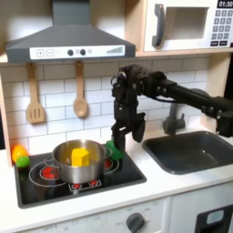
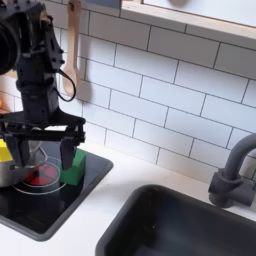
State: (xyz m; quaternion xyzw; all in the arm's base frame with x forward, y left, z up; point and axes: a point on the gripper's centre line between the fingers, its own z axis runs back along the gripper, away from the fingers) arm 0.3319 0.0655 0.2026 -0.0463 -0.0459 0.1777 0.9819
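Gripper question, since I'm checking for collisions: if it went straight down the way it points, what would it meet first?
Most likely the bare stovetop in front of the green block: the open gripper hangs above that spot, the block not between its fingers. Depth is uncertain.

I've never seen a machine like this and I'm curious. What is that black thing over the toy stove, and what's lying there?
It is a black robot arm with two fingers for grabbing. One picture looks at the toy kitchen from the front, the other from close beside the stove. On the black stovetop stands a shiny metal pot with a yellow block inside. Beside it sits a small green block. The fingers are spread open in front of the green block, not around it; I cannot tell whether they touch it. Nothing is held.
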